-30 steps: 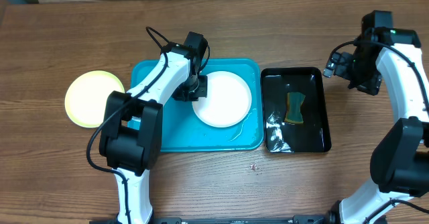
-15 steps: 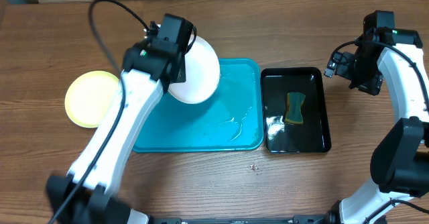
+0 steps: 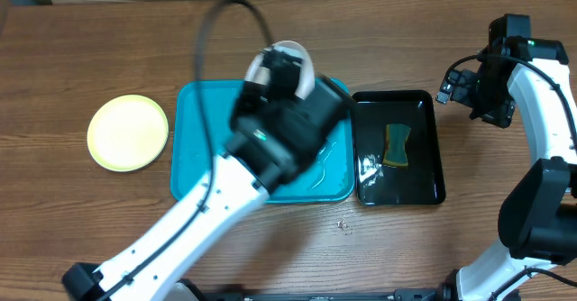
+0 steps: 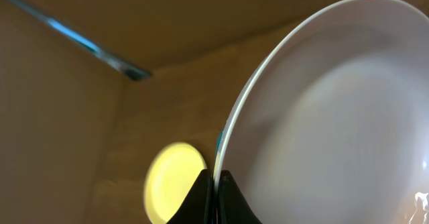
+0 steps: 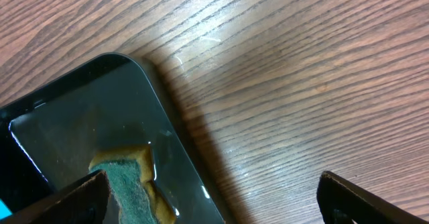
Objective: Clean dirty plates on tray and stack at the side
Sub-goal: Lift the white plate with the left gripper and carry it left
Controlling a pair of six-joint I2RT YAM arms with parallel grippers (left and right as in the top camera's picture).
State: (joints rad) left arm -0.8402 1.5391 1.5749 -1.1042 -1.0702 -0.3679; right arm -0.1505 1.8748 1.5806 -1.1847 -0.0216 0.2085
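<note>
My left gripper (image 4: 216, 196) is shut on the rim of a white plate (image 4: 335, 123) and holds it lifted on edge above the turquoise tray (image 3: 194, 148). In the overhead view only the plate's top edge (image 3: 305, 59) shows behind the blurred left arm. The pale yellow-green plate (image 3: 128, 132) lies on the table left of the tray and also shows in the left wrist view (image 4: 175, 180). A third plate is not in view. My right gripper (image 5: 213, 197) is open and empty above the table, at the black tray's right rim.
A glossy black tray (image 3: 397, 148) stands right of the turquoise tray and holds water and a green-and-yellow sponge (image 3: 396, 145), also in the right wrist view (image 5: 127, 184). A few small specks (image 3: 342, 223) lie on the wood in front of the trays.
My left arm has lifted the white plate off the tray, first up and left, then swung it right and tipped it on edge. The right arm has not moved.
</note>
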